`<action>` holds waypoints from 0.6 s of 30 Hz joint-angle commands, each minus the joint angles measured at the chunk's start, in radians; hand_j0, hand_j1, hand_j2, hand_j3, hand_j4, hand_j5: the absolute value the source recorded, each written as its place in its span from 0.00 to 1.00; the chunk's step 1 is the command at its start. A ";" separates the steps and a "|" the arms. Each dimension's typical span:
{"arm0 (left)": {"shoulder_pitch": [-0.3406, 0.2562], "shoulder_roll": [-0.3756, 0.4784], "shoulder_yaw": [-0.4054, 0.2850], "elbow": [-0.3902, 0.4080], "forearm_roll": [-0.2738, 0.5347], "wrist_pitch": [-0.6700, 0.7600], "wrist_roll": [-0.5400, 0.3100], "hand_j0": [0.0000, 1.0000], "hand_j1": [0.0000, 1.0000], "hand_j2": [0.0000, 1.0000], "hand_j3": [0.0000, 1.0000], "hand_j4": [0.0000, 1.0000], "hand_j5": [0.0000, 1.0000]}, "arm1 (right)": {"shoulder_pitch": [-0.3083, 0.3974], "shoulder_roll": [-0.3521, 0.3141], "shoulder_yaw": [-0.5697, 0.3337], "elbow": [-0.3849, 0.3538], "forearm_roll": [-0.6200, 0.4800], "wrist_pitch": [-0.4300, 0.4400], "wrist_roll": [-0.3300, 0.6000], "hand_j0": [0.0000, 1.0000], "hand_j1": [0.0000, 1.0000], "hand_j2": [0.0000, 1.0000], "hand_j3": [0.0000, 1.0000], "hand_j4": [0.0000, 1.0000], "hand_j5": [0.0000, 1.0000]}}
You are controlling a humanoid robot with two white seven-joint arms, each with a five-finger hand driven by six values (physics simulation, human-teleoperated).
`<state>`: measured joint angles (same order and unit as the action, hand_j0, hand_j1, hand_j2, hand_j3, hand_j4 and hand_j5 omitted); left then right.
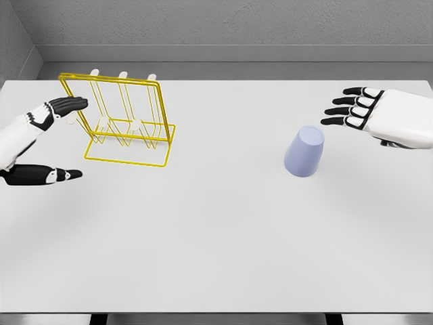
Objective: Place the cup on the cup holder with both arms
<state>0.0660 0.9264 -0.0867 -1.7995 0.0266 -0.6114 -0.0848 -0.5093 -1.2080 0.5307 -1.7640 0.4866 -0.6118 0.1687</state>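
Right hand (379,115) open at three o'clock of the inverted cup (304,152), poised to grasp; left hand (40,142) open beside the holder (125,122), likely to steady it.

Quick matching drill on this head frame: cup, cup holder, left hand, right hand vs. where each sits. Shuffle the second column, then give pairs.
Things:
1. cup
2. cup holder
3. left hand
4. right hand

Places or states:
A. yellow wire rack, upper left of the table
B. open, at the right edge, fingers toward the cup, not touching it
C. pale blue, upside down, right of the middle
D. open, at the left edge beside the rack

Pairs: 1-C, 2-A, 3-D, 4-B
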 commanded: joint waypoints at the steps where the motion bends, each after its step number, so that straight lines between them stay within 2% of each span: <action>1: 0.000 -0.024 0.001 0.000 0.006 0.001 0.000 1.00 1.00 1.00 1.00 1.00 1.00 | 0.000 -0.002 0.000 0.000 -0.007 0.001 -0.003 1.00 1.00 1.00 1.00 1.00 1.00; 6: -0.002 -0.031 0.004 0.000 0.010 0.001 0.002 1.00 1.00 1.00 1.00 1.00 1.00 | -0.002 -0.019 0.046 0.001 -0.026 0.001 -0.011 1.00 1.00 1.00 1.00 1.00 1.00; 8: -0.002 -0.041 0.002 0.000 0.010 0.001 0.002 1.00 1.00 1.00 1.00 1.00 1.00 | -0.075 -0.007 0.043 0.006 -0.014 0.001 0.006 1.00 1.00 1.00 1.00 1.00 1.00; 9: -0.002 -0.043 0.002 -0.001 0.012 0.001 0.002 1.00 1.00 1.00 1.00 1.00 1.00 | -0.110 0.001 0.043 0.005 -0.017 0.001 0.101 1.00 1.00 1.00 1.00 1.00 1.00; 10: -0.008 -0.052 0.002 0.000 0.010 0.001 0.002 1.00 1.00 1.00 1.00 1.00 1.00 | -0.143 0.045 0.043 0.005 -0.023 0.001 0.237 1.00 1.00 1.00 1.00 1.00 1.00; 12: -0.003 -0.052 0.002 0.000 0.010 0.001 0.002 1.00 1.00 1.00 1.00 1.00 1.00 | -0.210 0.120 0.051 0.006 -0.023 0.001 0.403 1.00 1.00 1.00 1.00 1.00 1.00; 13: -0.005 -0.052 0.002 0.000 0.010 0.001 0.002 1.00 1.00 1.00 1.00 1.00 1.00 | -0.242 0.159 0.070 0.009 -0.022 0.001 0.442 1.00 1.00 1.00 1.00 1.00 1.00; 15: -0.003 -0.057 0.001 0.000 0.012 0.001 0.004 1.00 1.00 1.00 1.00 1.00 1.00 | -0.313 0.215 0.147 0.060 -0.016 0.001 0.442 1.00 1.00 1.00 1.00 1.00 1.00; 16: -0.005 -0.064 0.001 0.000 0.015 0.001 0.008 1.00 1.00 1.00 1.00 1.00 1.00 | -0.348 0.245 0.187 0.109 -0.016 0.001 0.442 1.00 1.00 1.00 1.00 1.00 1.00; 18: -0.012 -0.093 -0.001 0.000 0.027 0.001 0.013 1.00 1.00 1.00 1.00 1.00 1.00 | -0.360 0.274 0.229 0.146 -0.014 0.001 0.442 1.00 1.00 1.00 1.00 1.00 1.00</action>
<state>0.0522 0.8491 -0.0869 -1.7992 0.0437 -0.6113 -0.0770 -0.8713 -0.9798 0.7093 -1.6618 0.4731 -0.6126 0.5852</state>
